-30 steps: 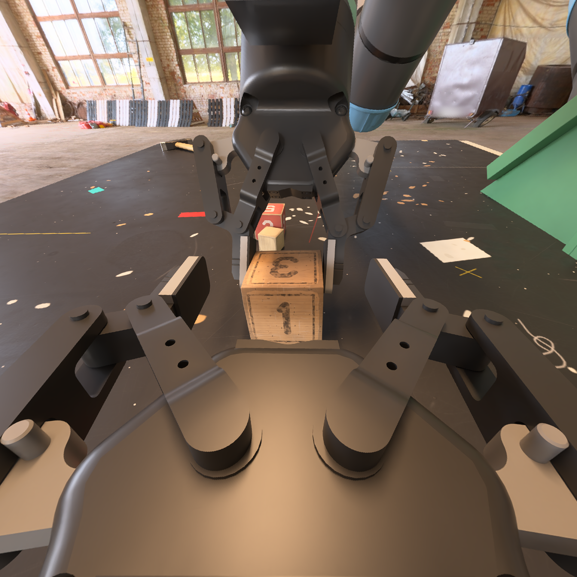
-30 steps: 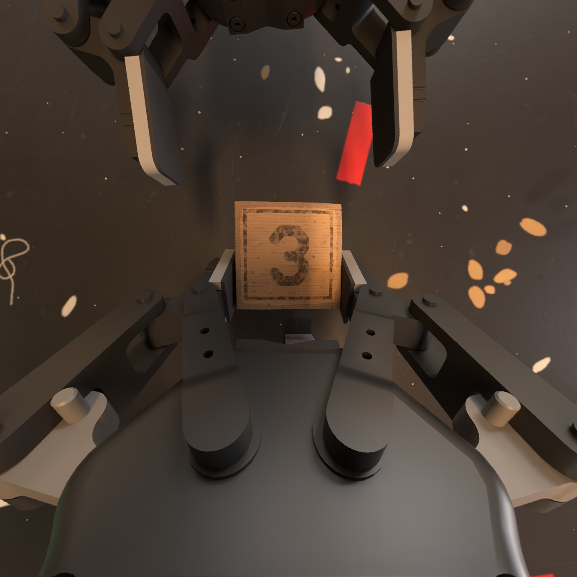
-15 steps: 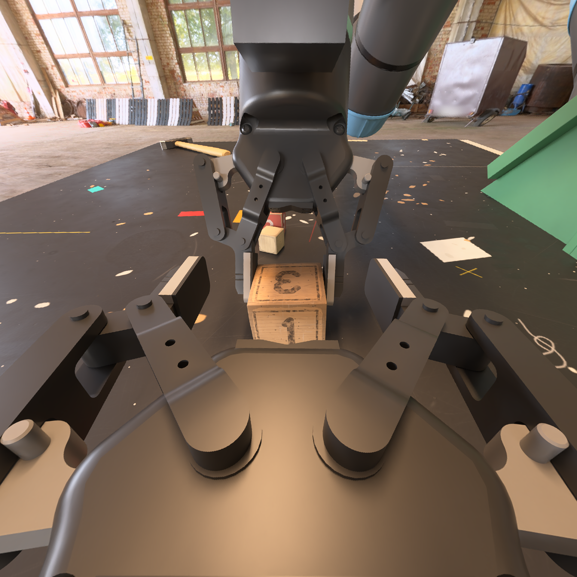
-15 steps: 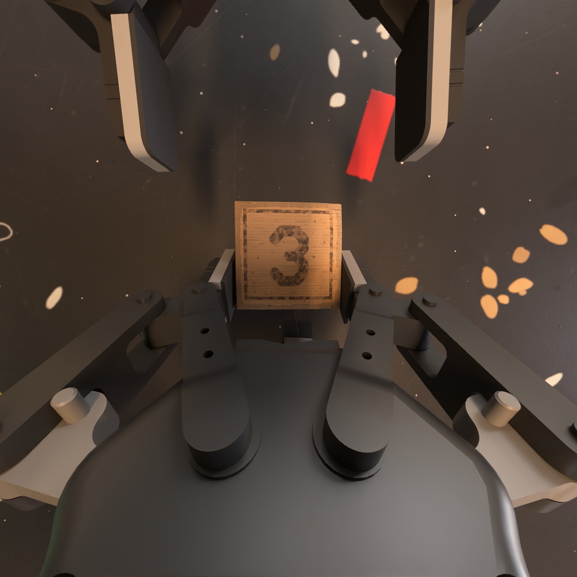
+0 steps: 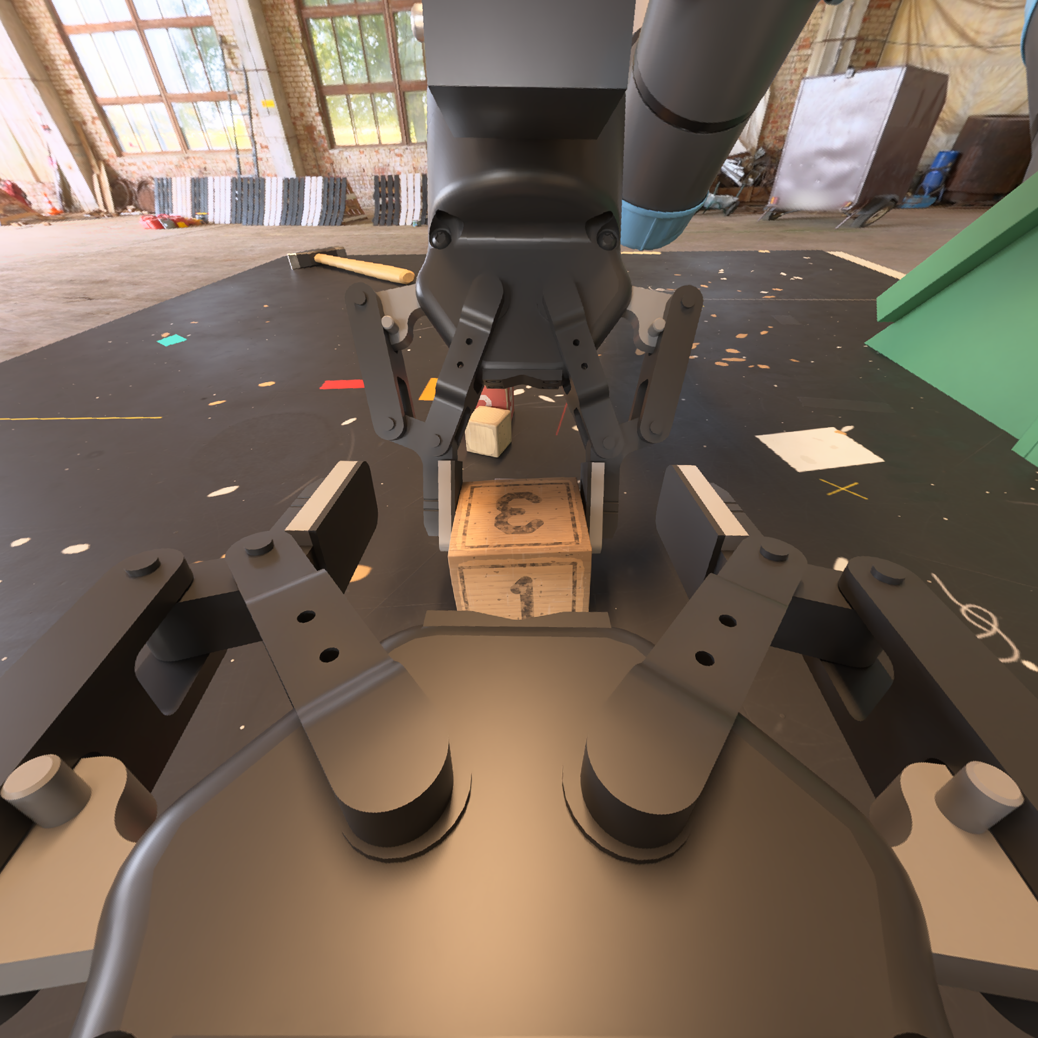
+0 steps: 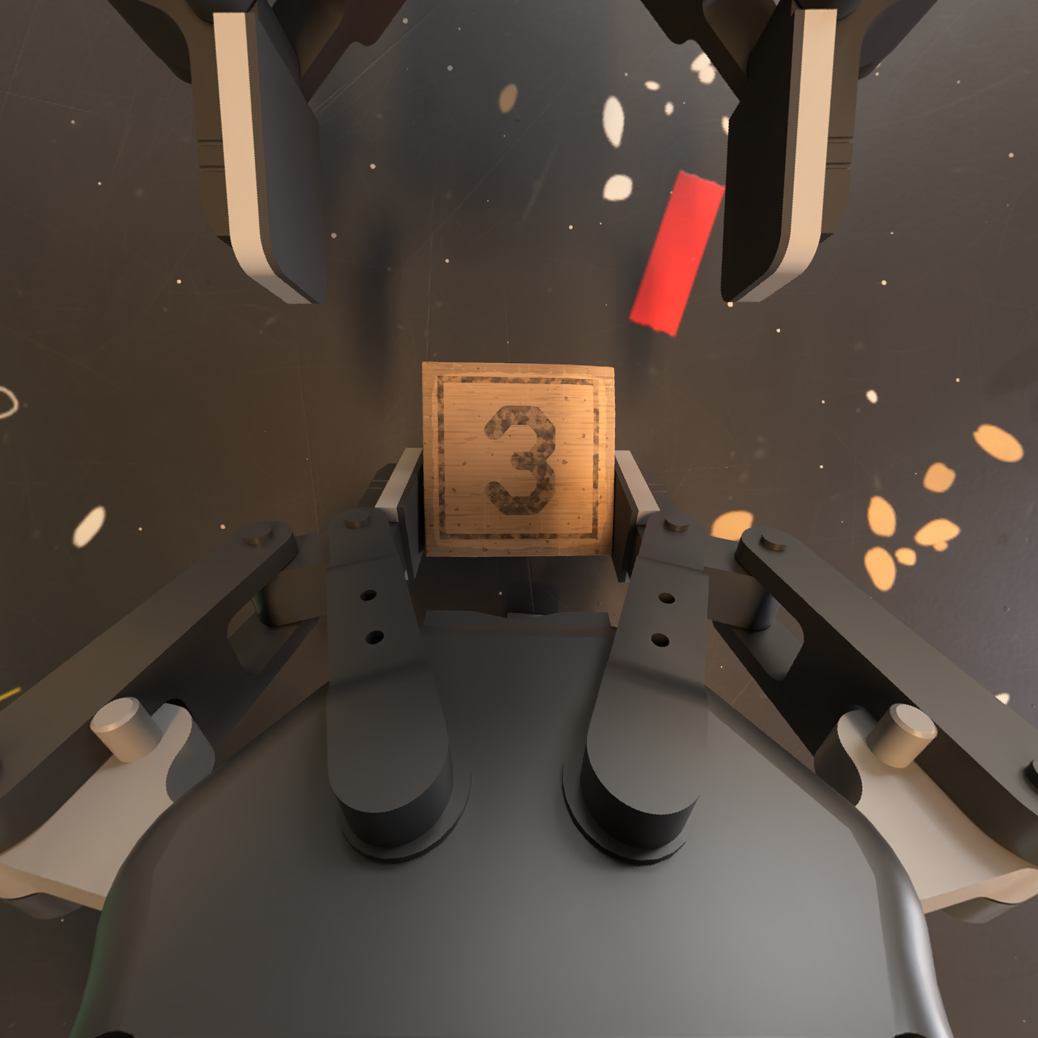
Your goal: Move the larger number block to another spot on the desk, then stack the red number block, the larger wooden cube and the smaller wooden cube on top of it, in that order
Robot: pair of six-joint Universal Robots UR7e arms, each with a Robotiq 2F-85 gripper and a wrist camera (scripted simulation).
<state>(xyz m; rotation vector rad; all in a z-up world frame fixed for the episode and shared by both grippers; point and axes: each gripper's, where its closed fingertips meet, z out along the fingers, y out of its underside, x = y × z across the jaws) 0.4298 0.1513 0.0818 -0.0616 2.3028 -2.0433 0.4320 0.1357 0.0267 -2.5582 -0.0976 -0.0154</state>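
Note:
My right gripper (image 6: 517, 494) is shut on the larger number block (image 6: 518, 460), a wooden cube with dark numerals, gripped by its two sides. In the left wrist view the same gripper (image 5: 520, 517) hangs down from above with the block (image 5: 519, 539) in it; the block's underside is hidden by my own gripper body. My left gripper (image 5: 517, 494) is open and empty, its fingers on either side of the block and clear of it. Behind it stand a pale wooden cube (image 5: 488, 432) and the red number block (image 5: 497, 400), partly hidden.
A hammer (image 5: 354, 265) lies at the far edge of the dark desk (image 5: 168, 449). A green board (image 5: 966, 348) slants at the right. A white patch (image 5: 817, 449) and a red tape strip (image 6: 677, 253) mark the desk surface.
My right gripper has come down toward the desk with the number block in it. The left gripper has stayed open and in place.

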